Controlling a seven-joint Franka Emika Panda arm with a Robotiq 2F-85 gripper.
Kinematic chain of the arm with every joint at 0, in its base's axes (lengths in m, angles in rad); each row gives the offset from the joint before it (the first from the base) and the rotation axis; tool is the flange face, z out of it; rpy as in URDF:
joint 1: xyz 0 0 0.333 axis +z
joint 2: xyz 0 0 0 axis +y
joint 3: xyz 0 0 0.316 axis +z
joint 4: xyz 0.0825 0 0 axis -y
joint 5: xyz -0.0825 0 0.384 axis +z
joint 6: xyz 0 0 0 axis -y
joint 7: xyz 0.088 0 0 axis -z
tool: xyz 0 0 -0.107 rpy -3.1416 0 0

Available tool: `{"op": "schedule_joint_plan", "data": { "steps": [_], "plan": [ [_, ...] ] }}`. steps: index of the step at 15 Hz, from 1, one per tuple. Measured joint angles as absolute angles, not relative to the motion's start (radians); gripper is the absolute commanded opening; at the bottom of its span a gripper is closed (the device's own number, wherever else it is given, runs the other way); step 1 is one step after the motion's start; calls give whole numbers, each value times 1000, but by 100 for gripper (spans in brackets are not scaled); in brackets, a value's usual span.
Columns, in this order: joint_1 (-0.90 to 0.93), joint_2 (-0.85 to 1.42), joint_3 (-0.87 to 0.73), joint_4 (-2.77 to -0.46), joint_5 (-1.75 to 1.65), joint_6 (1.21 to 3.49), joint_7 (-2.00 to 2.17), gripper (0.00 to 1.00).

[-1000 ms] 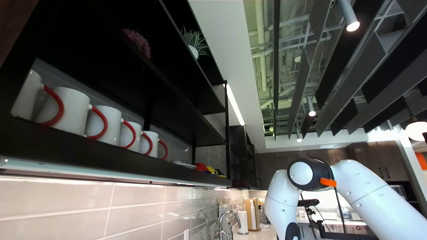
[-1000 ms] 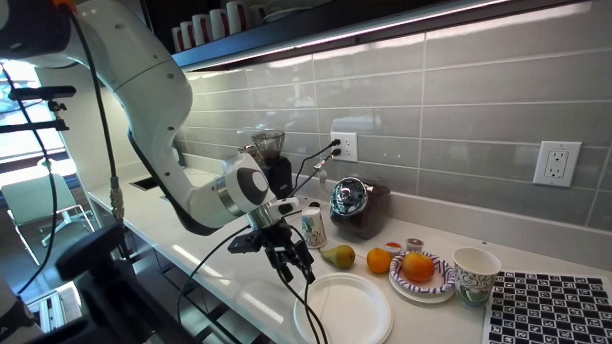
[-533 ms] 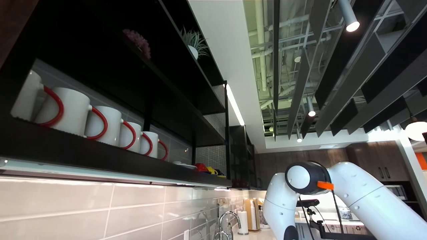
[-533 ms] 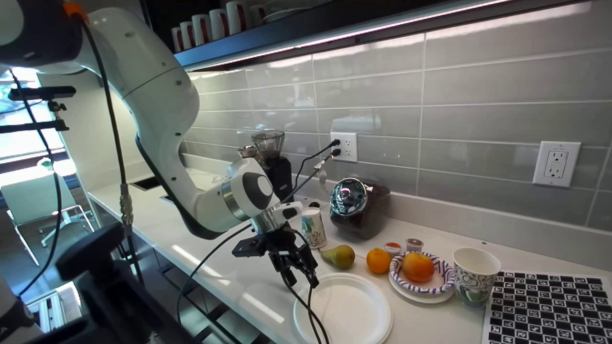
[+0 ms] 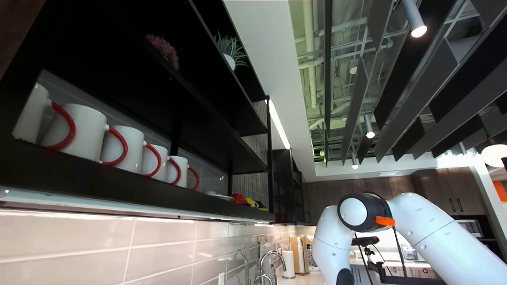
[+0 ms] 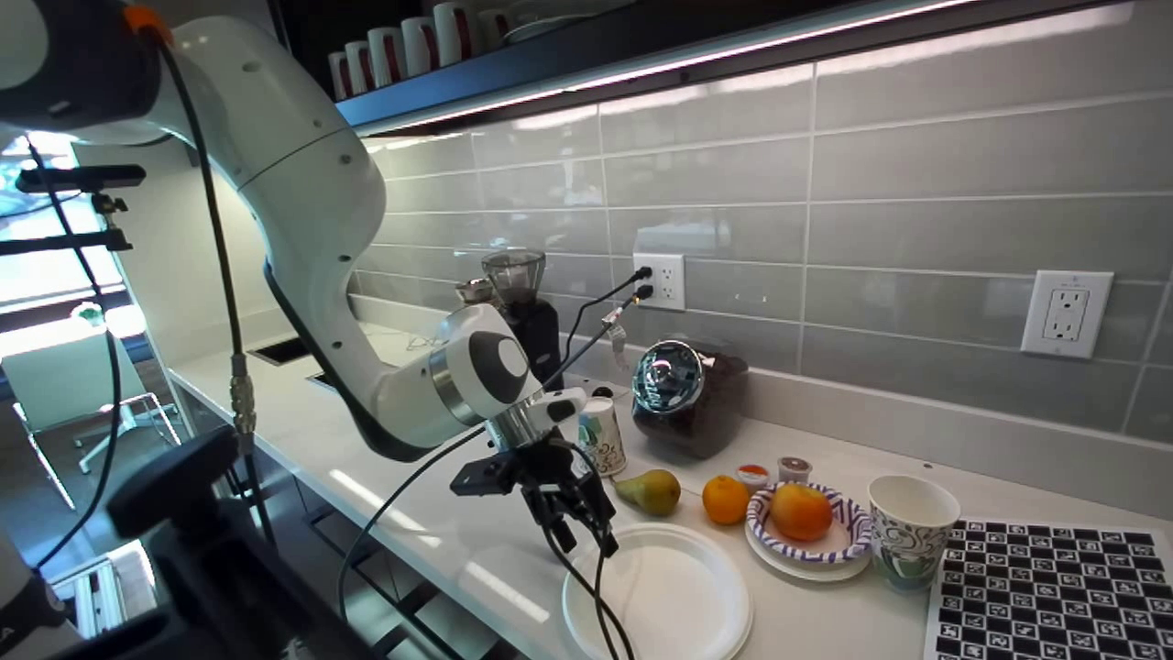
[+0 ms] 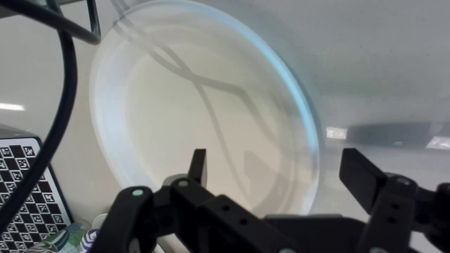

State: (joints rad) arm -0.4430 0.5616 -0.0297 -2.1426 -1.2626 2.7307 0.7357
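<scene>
Gaping empty near the plate (image 7: 165, 116), the pincer (image 7: 275, 160); pear (image 6: 654, 493) only in an exterior view

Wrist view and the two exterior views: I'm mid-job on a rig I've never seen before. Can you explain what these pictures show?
The machine is a white, jointed robot arm ending in black jaws. Two pictures are taken from outside it. The counter shows best in an exterior view; white mugs on a dark shelf show in both exterior views. The wrist view is taken from the arm's end, looking past the jaws at a white plate.

Besides that plate, the counter holds, among other things, a pear, an orange, a patterned bowl with another fruit in it, two paper cups and a checkered board. Nothing is held: the jaws stand open over the plate's edge; how high, I can't tell.
</scene>
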Motion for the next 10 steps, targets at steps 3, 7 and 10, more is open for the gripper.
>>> {"op": "schedule_joint_plan", "data": {
  "steps": [3, 7, 10],
  "plan": [
    [-433, 564, -47, -2142, -1264, 2733, 738, 97],
    [-434, 566, -49, -2142, -1264, 2733, 739, 97],
    [-434, 570, -49, -2142, -1264, 2733, 740, 75]
  ]
}}
